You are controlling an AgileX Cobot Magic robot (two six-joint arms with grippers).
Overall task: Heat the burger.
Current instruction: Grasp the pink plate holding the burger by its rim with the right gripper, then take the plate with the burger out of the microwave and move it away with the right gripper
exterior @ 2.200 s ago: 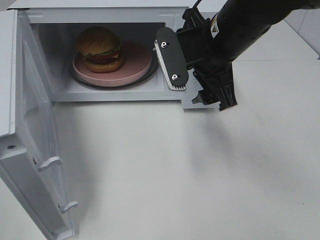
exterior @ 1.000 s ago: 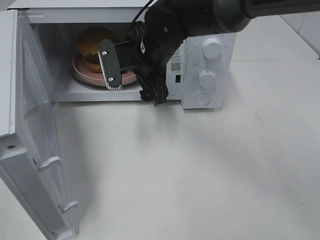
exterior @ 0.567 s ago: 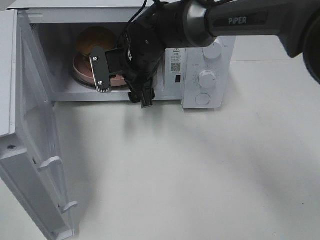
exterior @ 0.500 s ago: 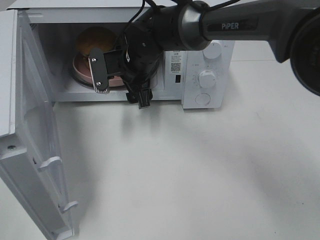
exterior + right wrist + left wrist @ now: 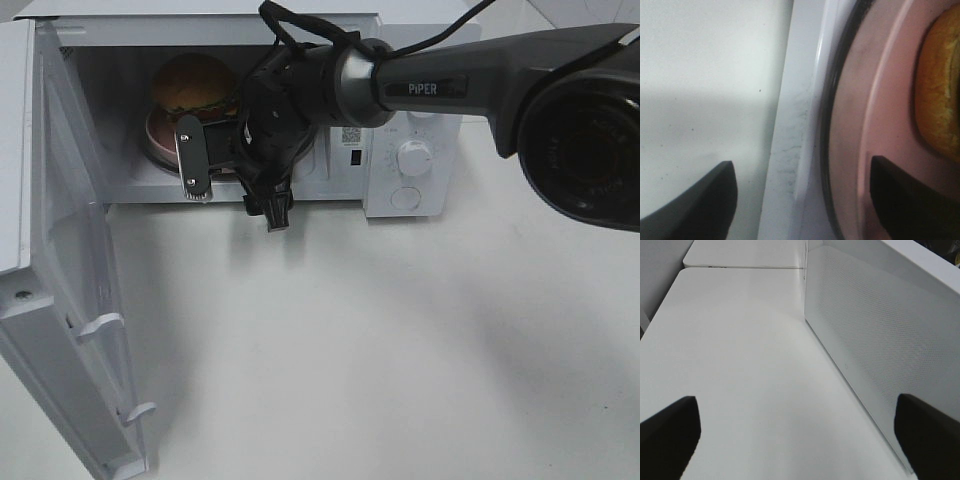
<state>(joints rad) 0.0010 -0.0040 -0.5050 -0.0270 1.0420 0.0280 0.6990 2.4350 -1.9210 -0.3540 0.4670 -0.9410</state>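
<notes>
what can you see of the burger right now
The burger sits upright on a pink plate inside the open microwave, toward the back left of the cavity. Its glossy golden-brown bun top shows, with a green lettuce frill beneath. The right gripper hides its lower front. The right wrist view shows only a bun edge. Nothing visibly grips it.

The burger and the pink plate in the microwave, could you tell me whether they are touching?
Touching. The exterior high view shows the burger sitting directly on the pink plate, with no gap beneath it.
</notes>
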